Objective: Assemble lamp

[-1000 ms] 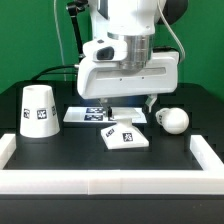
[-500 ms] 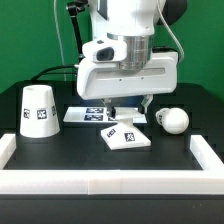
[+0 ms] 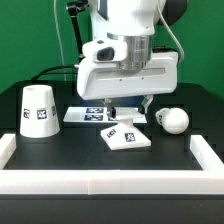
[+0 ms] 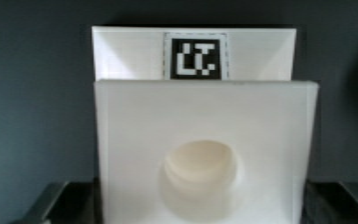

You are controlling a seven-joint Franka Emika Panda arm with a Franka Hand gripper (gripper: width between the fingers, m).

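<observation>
The lamp's pedestal base (image 3: 125,136) stands on the black table, tag up. My gripper (image 3: 131,108) is at its raised top plate, jaws closed on it. In the wrist view the base (image 4: 202,120) fills the picture, with its round socket (image 4: 202,172) and tag (image 4: 195,55). My gripper (image 4: 197,208) straddles it, one dark finger (image 4: 60,200) at each side edge. The cone shade (image 3: 37,110) stands upright at the exterior view's left. The round bulb (image 3: 173,120) lies at the exterior view's right of the base.
The marker board (image 3: 88,114) lies flat behind the base, partly under the gripper. A raised white rim (image 3: 110,182) borders the table at the front and both sides.
</observation>
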